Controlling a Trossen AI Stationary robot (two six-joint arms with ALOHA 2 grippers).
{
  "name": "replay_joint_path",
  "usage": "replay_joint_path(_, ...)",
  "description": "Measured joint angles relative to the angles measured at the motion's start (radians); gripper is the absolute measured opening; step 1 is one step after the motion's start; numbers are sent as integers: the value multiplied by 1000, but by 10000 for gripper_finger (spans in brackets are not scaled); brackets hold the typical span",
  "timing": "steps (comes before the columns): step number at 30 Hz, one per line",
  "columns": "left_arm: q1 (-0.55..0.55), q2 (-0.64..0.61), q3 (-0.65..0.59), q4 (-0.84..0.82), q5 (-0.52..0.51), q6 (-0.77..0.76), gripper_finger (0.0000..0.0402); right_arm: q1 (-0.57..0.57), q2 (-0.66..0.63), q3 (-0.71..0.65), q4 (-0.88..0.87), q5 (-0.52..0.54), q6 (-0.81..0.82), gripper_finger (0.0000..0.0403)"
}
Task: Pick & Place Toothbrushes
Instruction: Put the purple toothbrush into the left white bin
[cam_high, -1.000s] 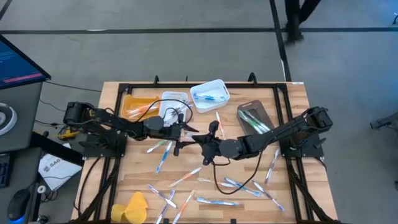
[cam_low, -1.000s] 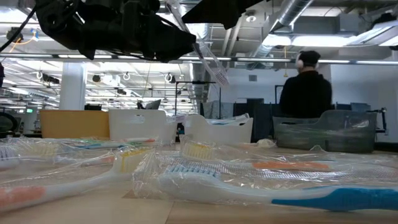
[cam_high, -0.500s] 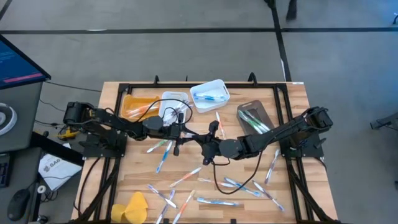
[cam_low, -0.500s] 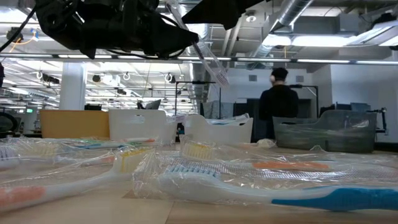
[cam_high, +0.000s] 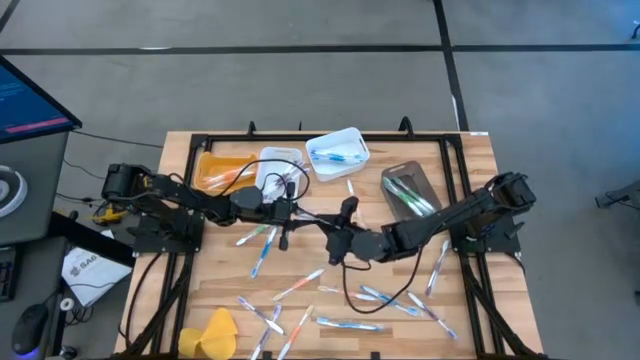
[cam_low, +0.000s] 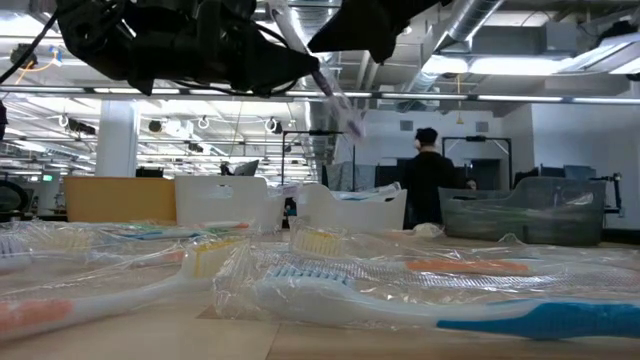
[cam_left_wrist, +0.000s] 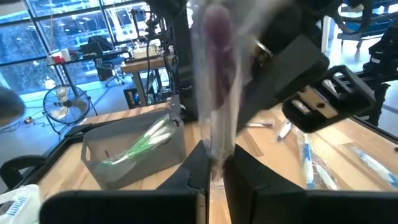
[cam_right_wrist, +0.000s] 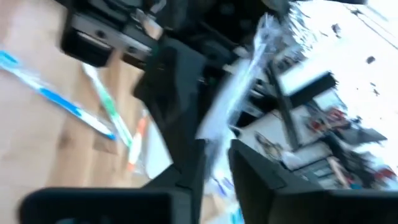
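Note:
A toothbrush (cam_left_wrist: 214, 93) in a clear wrapper, with a pinkish handle, hangs in the air above the middle of the table. My left gripper (cam_high: 296, 214) is shut on it. My right gripper (cam_high: 338, 236) faces the left one from the right, its fingers a little apart, and the wrapper (cam_right_wrist: 239, 81) runs out from between them. In the low view the toothbrush (cam_low: 338, 98) slants below both grippers. Many more wrapped toothbrushes (cam_high: 380, 296) lie flat on the wooden table. My left gripper pinches the lower end of the wrapped toothbrush (cam_left_wrist: 216, 149) between its two fingers. It comes level from the table's left. The toothbrush sticks out beyond the fingertips, lifted clear of the table. My right gripper has the wrapper's other end (cam_right_wrist: 211, 134) between its parted fingers; whether they touch it I cannot tell.
At the far side stand an orange bin (cam_high: 215, 168), a white bin (cam_high: 283, 163), a tilted white bin (cam_high: 337, 152) with blue toothbrushes and a dark grey bin (cam_high: 407, 188) with green ones. A yellow lump (cam_high: 215, 333) lies at the near left. A person stands in the room behind.
My left gripper has shut on the toothbrush held up by my right gripper. My right gripper has drawn back a little toward the table's right edge. The toothbrush stays in the air. The person in the room has walked leftward.

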Motion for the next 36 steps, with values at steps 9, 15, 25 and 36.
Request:
replay_joint_path(9, 0, -48, 0, -142, -81, -7, 14, 81, 0, 0, 5, 442, -52, 218)
replay_joint_path(15, 0, -260, 0, -427, -230, -10, 14, 114, 0, 0, 5, 569, -101, 249)
replay_joint_path(25, 162, -417, 1, -541, -293, -8, 14, 85, 0, 0, 6, 570, -100, 248)
replay_joint_path(36, 302, -128, 1, -351, -169, -33, 14, 73, 0, 0, 6, 570, -82, 248)
